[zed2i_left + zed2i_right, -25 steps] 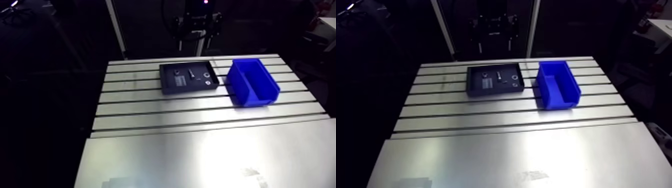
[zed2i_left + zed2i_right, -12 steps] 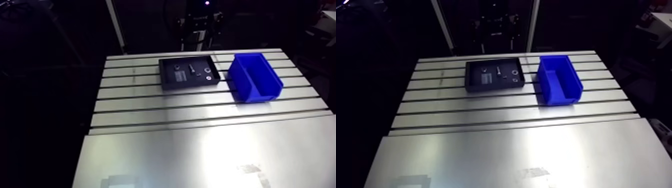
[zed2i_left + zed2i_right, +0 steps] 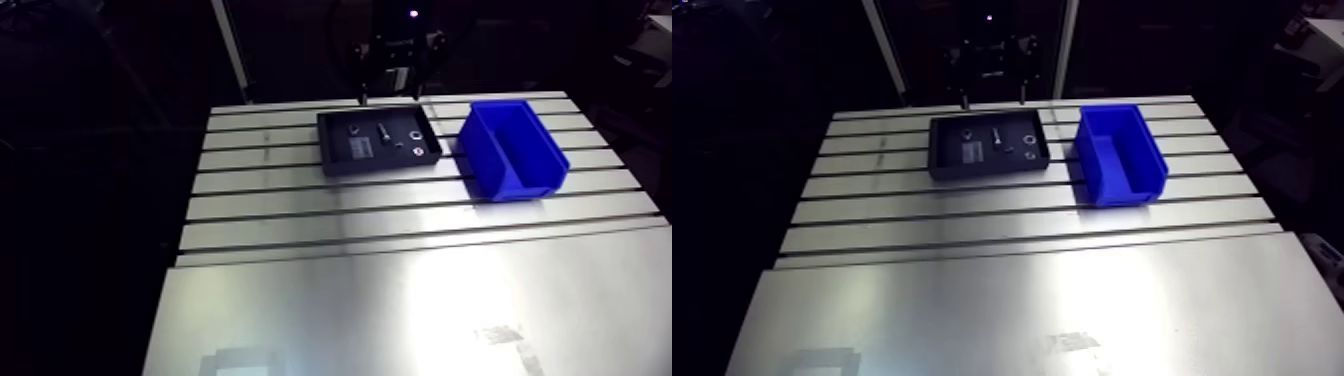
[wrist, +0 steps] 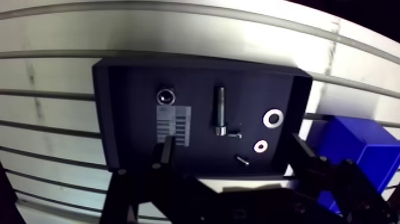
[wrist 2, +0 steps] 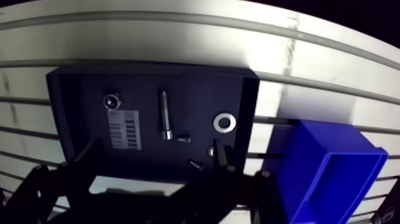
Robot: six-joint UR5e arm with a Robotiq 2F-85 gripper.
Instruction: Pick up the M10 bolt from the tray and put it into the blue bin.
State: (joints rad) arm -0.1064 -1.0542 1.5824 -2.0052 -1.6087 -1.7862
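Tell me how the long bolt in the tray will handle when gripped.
The bolt looks like solid metal, so it is probably stiff and heavy for its size. Its round, shiny shank lies flat on the tray floor, so a nudge would likely roll it, and it may slip in the pincer unless gripped squarely.

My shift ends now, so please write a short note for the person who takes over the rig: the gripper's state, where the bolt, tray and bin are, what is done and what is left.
Gripper: open, holding nothing, over the near edge of the tray.
M10 bolt: lies flat in the black tray, ahead of the gripper, with a washer beside it.
Blue bin: on the table beside the tray, without the bolt.
Done: the gripper is lined up over the tray.
Left: go down, grasp the bolt, lift it, carry it to the bin, release.
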